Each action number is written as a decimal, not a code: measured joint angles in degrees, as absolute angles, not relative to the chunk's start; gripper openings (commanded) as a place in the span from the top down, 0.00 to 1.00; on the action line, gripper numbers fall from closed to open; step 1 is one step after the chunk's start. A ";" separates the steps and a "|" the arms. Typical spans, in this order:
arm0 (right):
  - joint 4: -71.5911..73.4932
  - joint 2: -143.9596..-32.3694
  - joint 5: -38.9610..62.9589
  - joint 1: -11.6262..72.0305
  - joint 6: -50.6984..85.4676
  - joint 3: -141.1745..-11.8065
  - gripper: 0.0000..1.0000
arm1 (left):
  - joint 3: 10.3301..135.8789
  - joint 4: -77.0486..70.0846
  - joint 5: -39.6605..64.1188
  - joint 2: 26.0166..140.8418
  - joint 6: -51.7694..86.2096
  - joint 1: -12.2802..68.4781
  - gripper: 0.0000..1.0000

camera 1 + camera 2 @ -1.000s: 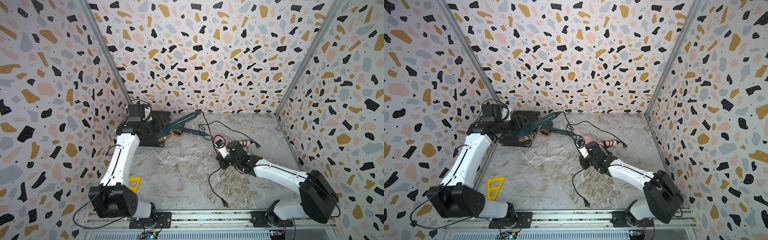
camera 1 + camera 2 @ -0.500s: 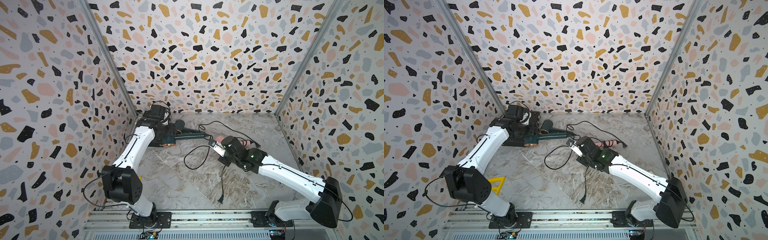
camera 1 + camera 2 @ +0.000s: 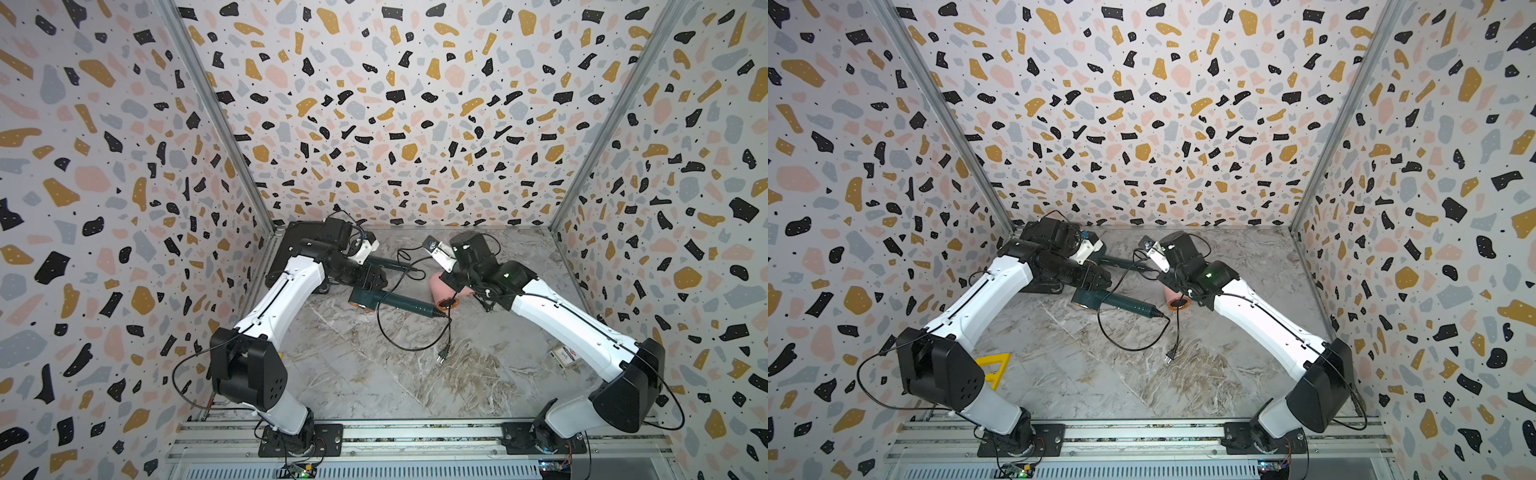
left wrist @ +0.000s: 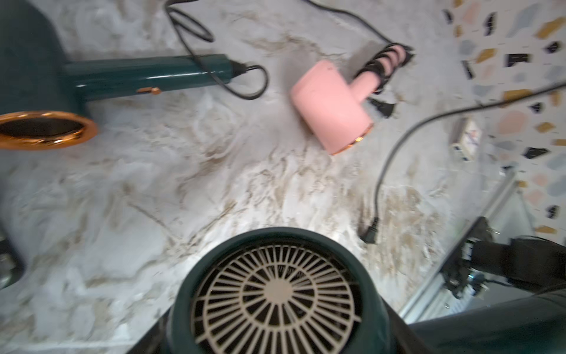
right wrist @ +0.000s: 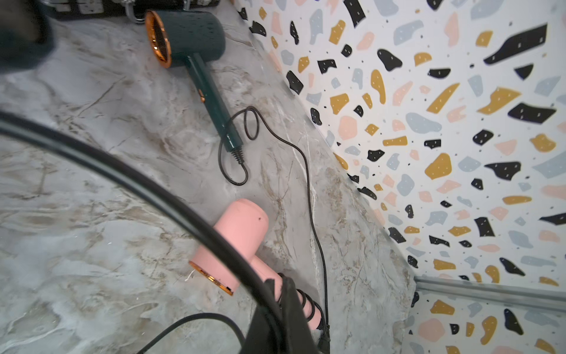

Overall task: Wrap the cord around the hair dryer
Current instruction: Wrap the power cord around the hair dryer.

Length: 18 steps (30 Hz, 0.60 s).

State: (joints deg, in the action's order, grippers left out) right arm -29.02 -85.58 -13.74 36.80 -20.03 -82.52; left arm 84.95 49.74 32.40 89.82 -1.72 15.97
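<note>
Right gripper (image 5: pixel 277 288) is pinched shut on the cord (image 5: pixel 153 188), so it wants steady tension looping round the near green hair dryer (image 3: pixel 405 306) the left gripper (image 3: pixel 371 280) clamps.

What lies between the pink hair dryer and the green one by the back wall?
Only a loop of black cord trailing from the green dryer, short of the pink hair dryer; the right wrist view shows it.

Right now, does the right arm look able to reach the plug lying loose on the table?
Probably yes: the plug lies on bare table near the right gripper, nothing over it. That gripper looks shut on the cord, though, so it must let go first.
</note>
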 measured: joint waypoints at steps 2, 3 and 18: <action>-28.42 -85.89 -10.11 33.30 -17.61 -82.21 1.00 | 83.88 47.62 37.36 87.88 -1.41 15.81 1.00; -27.75 -86.00 -8.36 31.66 -16.14 -81.65 1.00 | 83.07 45.95 39.97 86.78 -0.60 15.59 1.00; -21.19 -84.84 1.32 30.17 -5.04 -60.84 1.00 | 69.80 10.11 51.46 86.80 31.88 -1.37 1.00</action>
State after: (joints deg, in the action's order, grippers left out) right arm -21.19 -84.84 1.32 30.17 -5.04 -60.84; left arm 69.80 10.11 51.46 86.80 31.88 -1.37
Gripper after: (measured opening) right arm 0.074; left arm 0.731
